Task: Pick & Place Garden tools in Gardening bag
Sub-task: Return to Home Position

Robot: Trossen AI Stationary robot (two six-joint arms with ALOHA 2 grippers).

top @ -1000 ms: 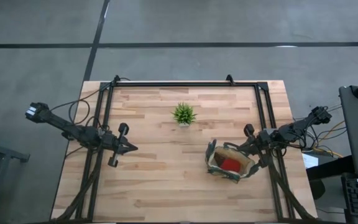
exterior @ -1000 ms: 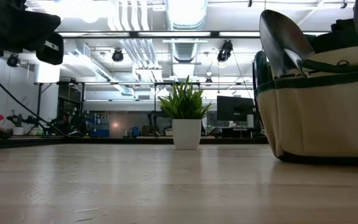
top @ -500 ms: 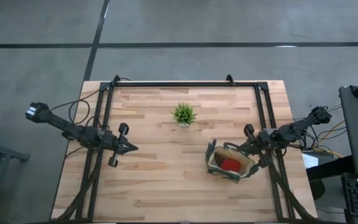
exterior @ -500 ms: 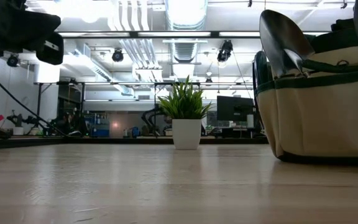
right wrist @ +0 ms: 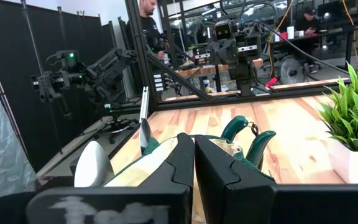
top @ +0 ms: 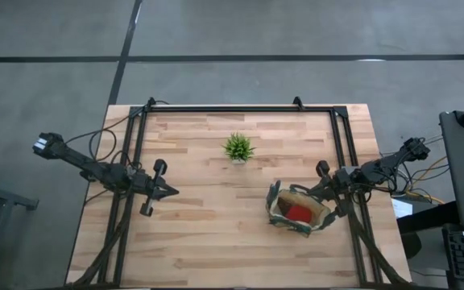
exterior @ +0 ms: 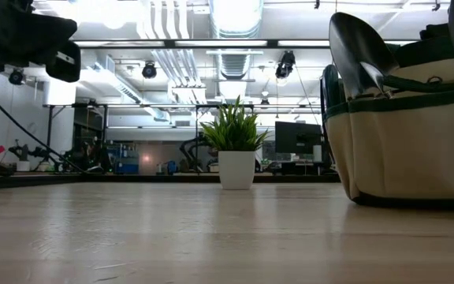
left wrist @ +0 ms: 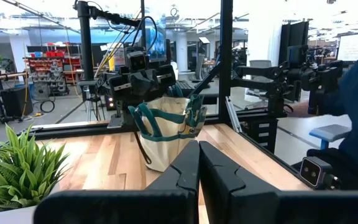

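My high camera looks straight down on the whole table (top: 216, 242). The low one sits at board level facing the room, with the gardening bag (exterior: 408, 134) close at right and the potted plant (exterior: 235, 146) farther off. The left wrist camera looks past the left gripper (left wrist: 199, 146) across the table at the bag. The right one, past the right gripper (right wrist: 194, 140), sits just over it. Bag and plant show in all four.
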